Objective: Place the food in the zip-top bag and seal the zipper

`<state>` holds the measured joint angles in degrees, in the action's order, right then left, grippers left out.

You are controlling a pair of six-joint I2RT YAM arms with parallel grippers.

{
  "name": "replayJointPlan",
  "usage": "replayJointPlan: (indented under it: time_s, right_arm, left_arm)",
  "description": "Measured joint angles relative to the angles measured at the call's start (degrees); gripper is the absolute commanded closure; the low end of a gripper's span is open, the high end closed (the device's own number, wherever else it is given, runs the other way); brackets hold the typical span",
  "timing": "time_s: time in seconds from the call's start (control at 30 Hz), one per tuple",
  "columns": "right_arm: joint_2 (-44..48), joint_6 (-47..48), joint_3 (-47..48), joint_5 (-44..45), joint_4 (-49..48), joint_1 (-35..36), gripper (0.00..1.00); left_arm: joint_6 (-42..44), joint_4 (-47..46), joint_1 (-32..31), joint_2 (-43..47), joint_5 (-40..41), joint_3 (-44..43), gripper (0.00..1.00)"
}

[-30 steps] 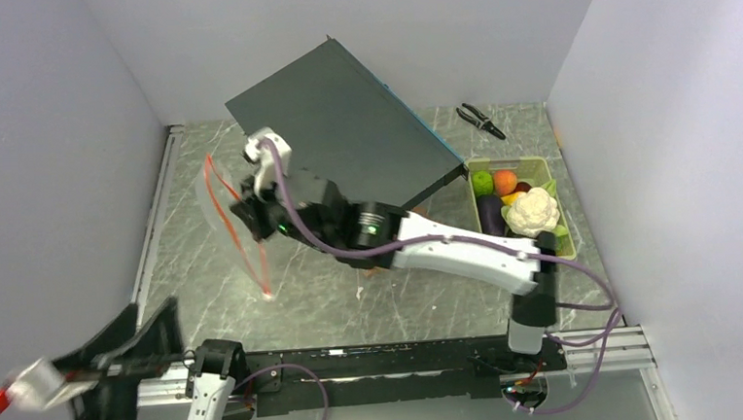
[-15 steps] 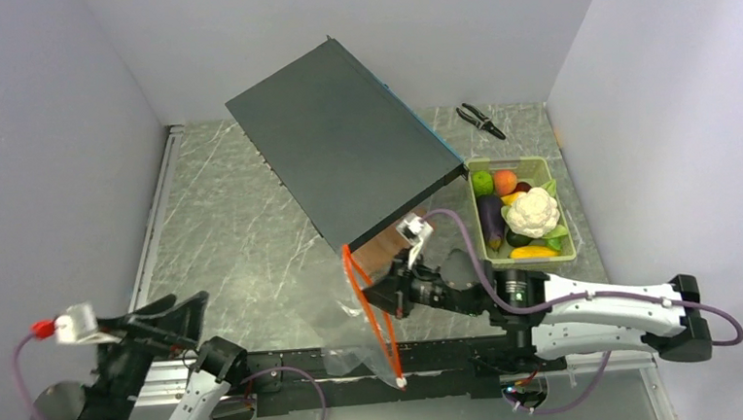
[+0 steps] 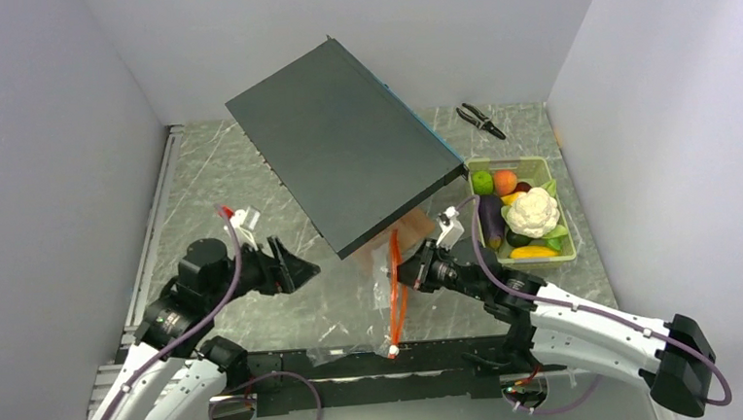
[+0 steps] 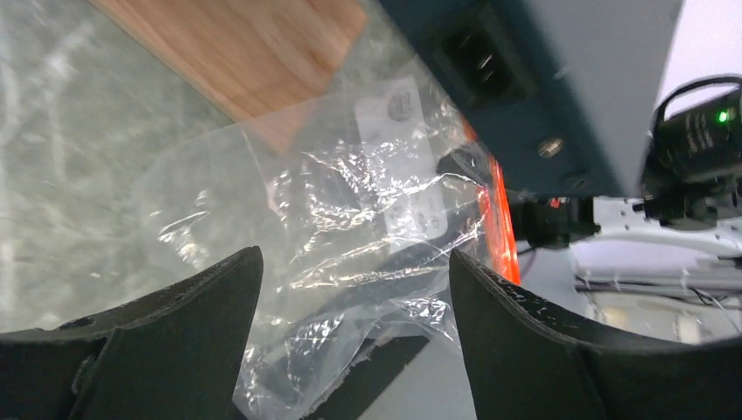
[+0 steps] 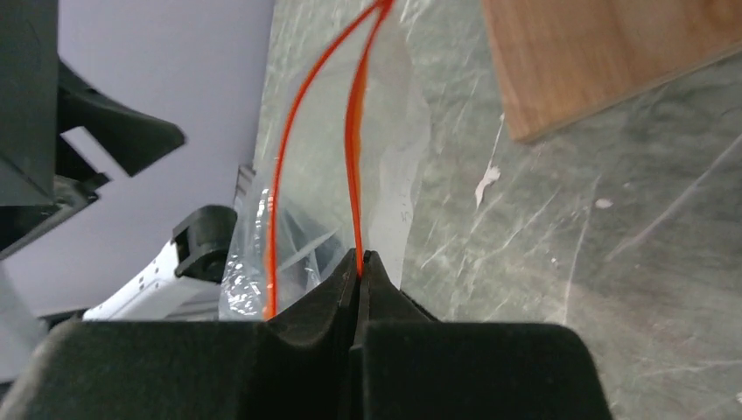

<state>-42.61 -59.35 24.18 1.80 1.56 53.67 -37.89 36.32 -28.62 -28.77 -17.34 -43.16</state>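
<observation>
The clear zip-top bag [image 3: 369, 312] hangs near the table's front edge, its orange-red zipper [image 3: 393, 291] running up and down. My right gripper [image 3: 405, 273] is shut on one zipper strip [image 5: 354, 149]; the other strip [image 5: 284, 149] bows away, so the mouth gapes. My left gripper [image 3: 305, 271] is open and empty, left of the bag and pointing at it; the bag [image 4: 350, 201] fills the space just beyond its fingertips. The food lies in the pale green tray [image 3: 516, 161]: cauliflower [image 3: 531, 210], lime [image 3: 482, 183], orange [image 3: 505, 181], eggplant [image 3: 490, 217], a yellow piece [image 3: 534, 252].
A large dark flat box [image 3: 344, 148] leans over the table's middle, with a flat wooden board on the table below it, just behind the bag. Black pliers [image 3: 480, 119] lie at the back right. Grey walls close in both sides.
My right arm has swung the bag from the back left to the front centre. My left arm has come down from the bottom left corner and now points at the bag.
</observation>
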Motion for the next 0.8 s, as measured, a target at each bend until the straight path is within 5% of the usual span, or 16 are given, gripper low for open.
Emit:
replayJointPlan:
  time_s: [0.23, 0.67, 0.8]
  right_arm:
    - [-3.3, -4.5, -4.7, -4.8, -13.1, 0.8, 1.00]
    - [-23.6, -9.9, -9.5, 0.2, -39.4, 6.1, 1.00]
    - [-20.1, -9.6, -8.6, 2.9, -36.7, 7.1, 1.00]
  left_arm:
    - [-8.7, -9.8, -5.4, 9.6, -1.8, 14.2, 0.18]
    - [-9.6, -13.8, -9.1, 5.8, 2.3, 15.0, 0.27]
    - [-9.6, -14.0, -9.1, 6.1, 2.3, 15.0, 0.26]
